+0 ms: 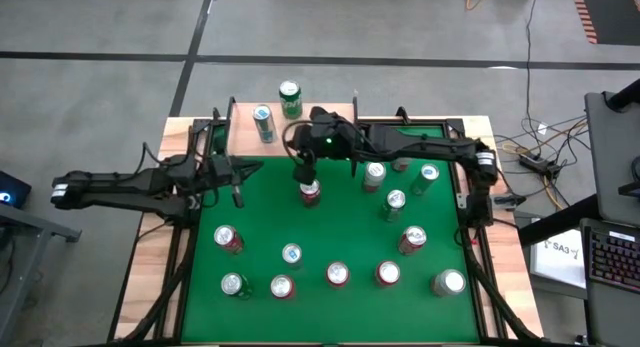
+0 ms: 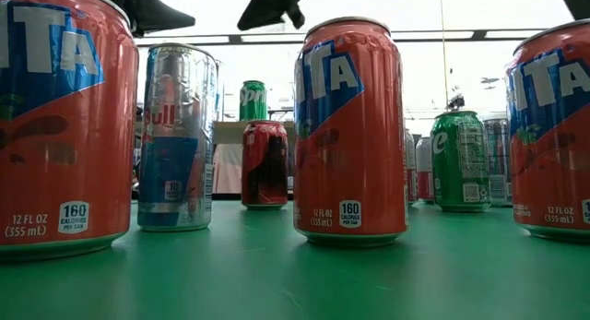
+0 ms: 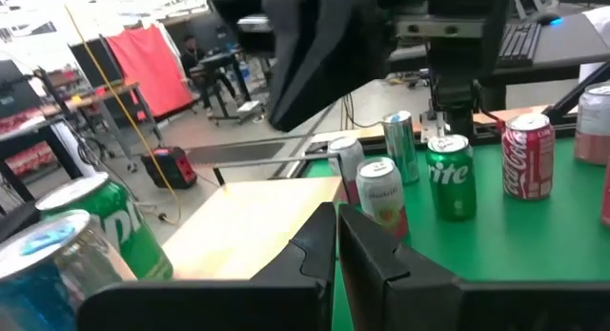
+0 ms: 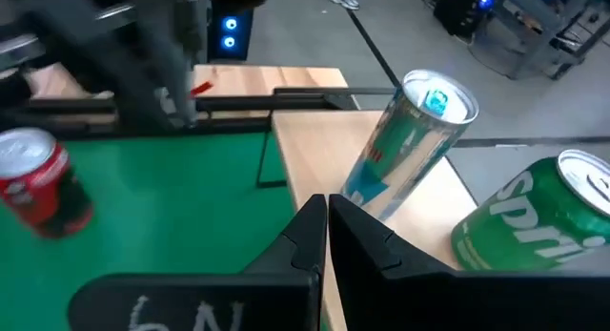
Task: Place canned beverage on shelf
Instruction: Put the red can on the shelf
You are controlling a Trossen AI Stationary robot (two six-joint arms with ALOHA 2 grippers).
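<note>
Shelf (image 1: pixel 290 122) holds green can (image 1: pixel 290 97), slim blue can (image 1: pixel 264 123).

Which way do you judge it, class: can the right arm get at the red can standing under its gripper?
Probably yes. The right gripper, shut and empty, is well above the red can, and bare green table surrounds that can. It must open first. The left gripper waits off to the side.

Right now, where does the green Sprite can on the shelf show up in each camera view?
High view: green Sprite can on the shelf, upper middle.
Low view: its top peeks behind the red cola can.
Left wrist: left edge.
Right wrist: lower right.
Shared landmark: the slim blue-silver can beside it.
</note>
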